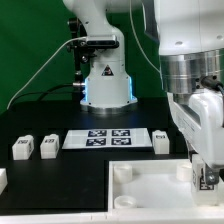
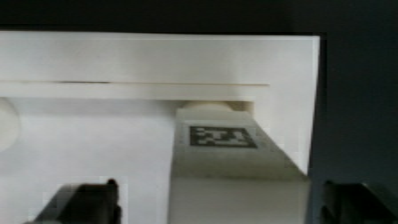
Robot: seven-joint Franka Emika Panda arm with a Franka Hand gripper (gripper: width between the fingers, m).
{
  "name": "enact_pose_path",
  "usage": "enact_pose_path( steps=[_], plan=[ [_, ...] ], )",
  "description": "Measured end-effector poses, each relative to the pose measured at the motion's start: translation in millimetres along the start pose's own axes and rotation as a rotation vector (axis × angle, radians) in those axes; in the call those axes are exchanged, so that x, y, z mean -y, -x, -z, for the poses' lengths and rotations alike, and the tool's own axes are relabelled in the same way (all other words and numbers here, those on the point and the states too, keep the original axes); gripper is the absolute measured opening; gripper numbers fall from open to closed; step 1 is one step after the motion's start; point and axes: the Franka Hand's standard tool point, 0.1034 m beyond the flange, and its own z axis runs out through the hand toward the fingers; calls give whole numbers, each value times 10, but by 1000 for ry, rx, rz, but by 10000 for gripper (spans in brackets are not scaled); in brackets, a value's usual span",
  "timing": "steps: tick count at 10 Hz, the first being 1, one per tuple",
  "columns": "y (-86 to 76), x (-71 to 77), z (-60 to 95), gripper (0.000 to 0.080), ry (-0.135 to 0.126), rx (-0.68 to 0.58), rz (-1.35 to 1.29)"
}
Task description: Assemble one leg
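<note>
In the wrist view a leg (image 2: 240, 160), a long white block with a black-and-white marker on its face, lies between my fingers. Its far end meets a round socket in the white square base (image 2: 107, 130). My gripper (image 2: 221, 205) is open: one dark finger (image 2: 356, 200) sits at the leg's side, and the other finger (image 2: 86, 202) stands apart from it. In the exterior view the gripper (image 1: 206, 180) hangs low over the base's (image 1: 145, 192) corner at the exterior view's right, and partly hides the leg there.
Two loose legs (image 1: 22, 147) (image 1: 48, 145) stand at the exterior view's left, a third leg (image 1: 160, 139) sits beside the marker board (image 1: 110, 137), and another white part (image 1: 2, 180) shows at the left edge. The robot's base (image 1: 105, 80) stands behind.
</note>
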Motion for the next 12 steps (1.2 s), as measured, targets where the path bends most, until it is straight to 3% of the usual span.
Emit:
enact_pose_path(
  steps=[3,6,7,8,10,11,12],
  plan=[
    [128,-16,-21,648,3,11,450],
    [104,-21,-26,649,3,10,711],
    [84,-23,-22,649,9,6,864],
    [51,0,14,649,30,4,1040],
    [32,24,30,649,35,-2,1062],
    [28,20,27,556,35,-2,1062],
    [31,21,27,556,34,-1,1040]
  ],
)
